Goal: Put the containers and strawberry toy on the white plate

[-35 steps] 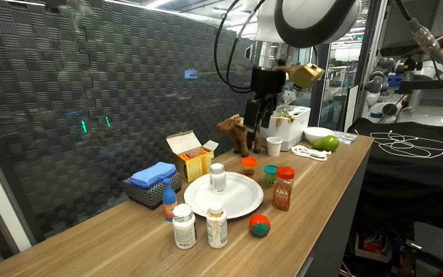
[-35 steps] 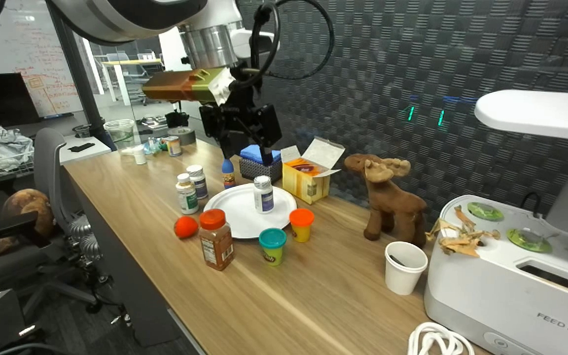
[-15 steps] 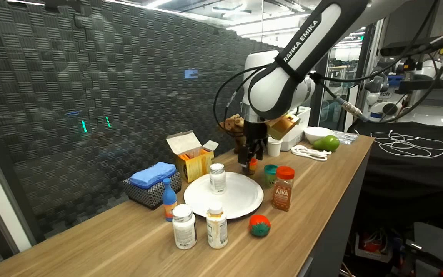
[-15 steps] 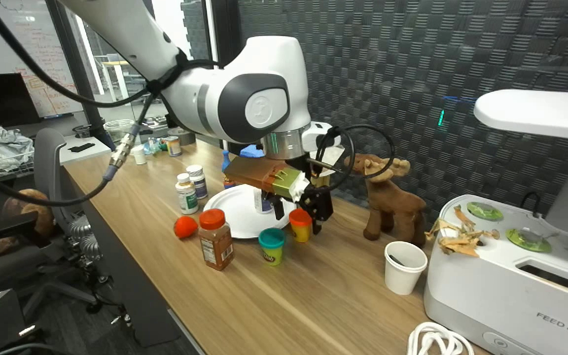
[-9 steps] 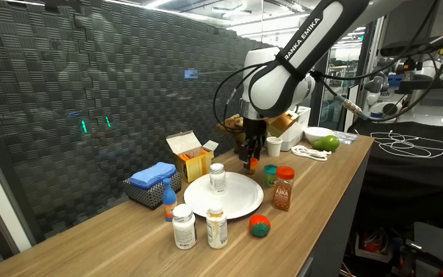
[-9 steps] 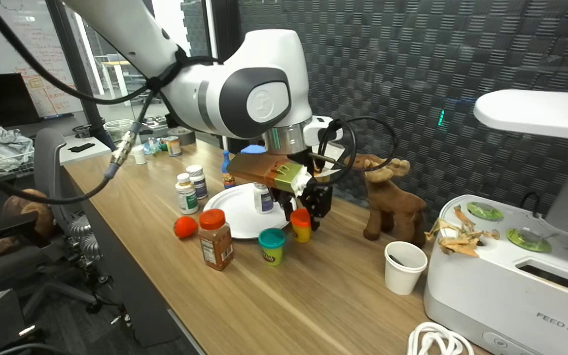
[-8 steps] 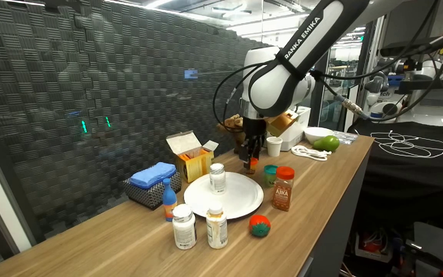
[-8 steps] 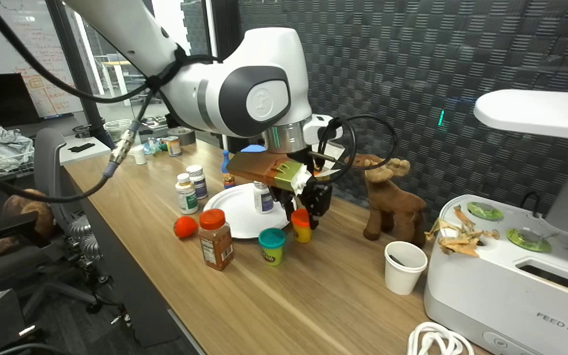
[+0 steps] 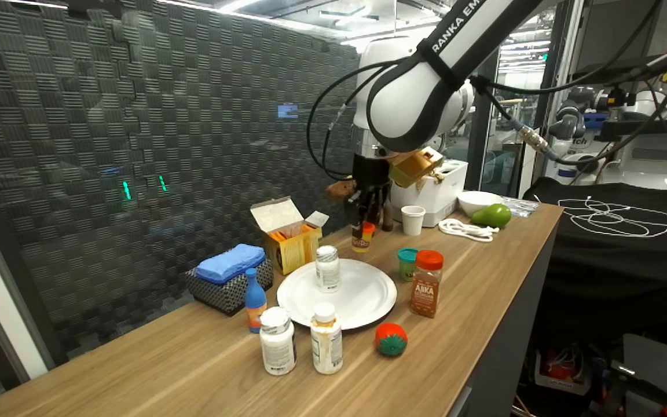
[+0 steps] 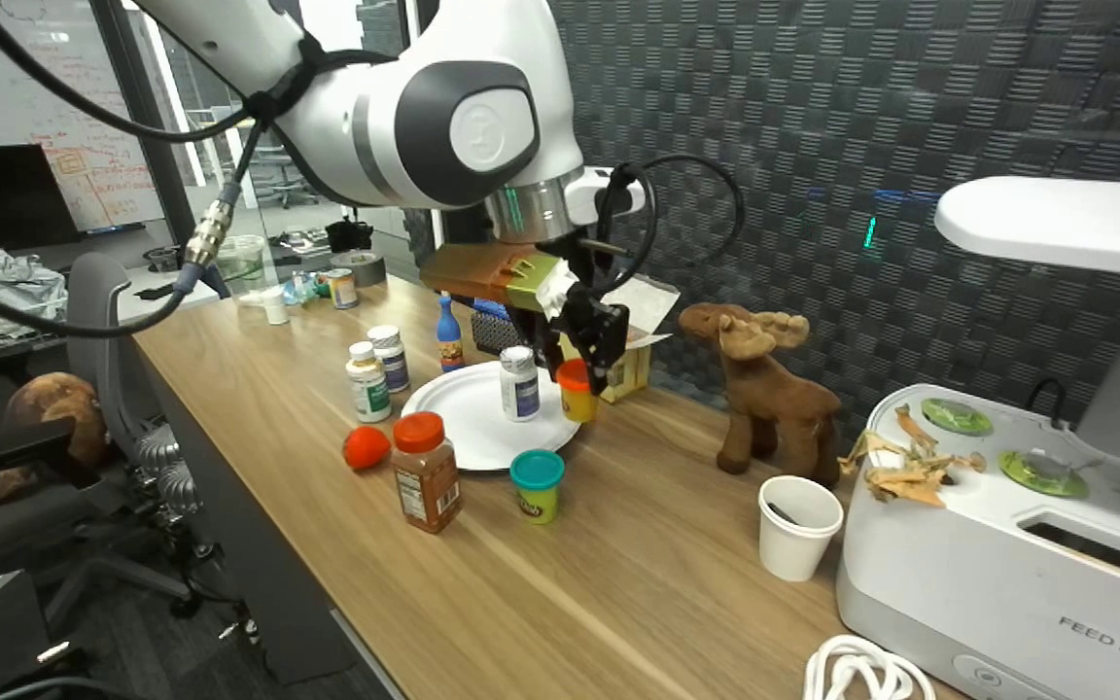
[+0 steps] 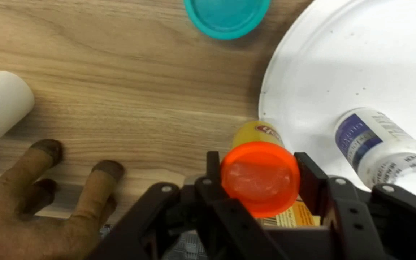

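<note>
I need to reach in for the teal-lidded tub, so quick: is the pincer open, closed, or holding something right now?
Pincer: closed, holding the orange-lidded tub.

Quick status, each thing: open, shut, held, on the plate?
Orange-lidded Play-Doh tub: lid on, gripped
Gripper: closed on that tub
Teal-lidded Play-Doh tub: lid on, upright
Ajika spice jar: capped, upright
White bottle: capped, upright on the white plate
Green-labelled bottle: capped, upright
White bottle beside it: capped, upright
Blue bottle: upright, cap unclear
Strawberry toy: off the plate
Yellow carton: flaps open
Paper cup: upright, uncovered
</note>
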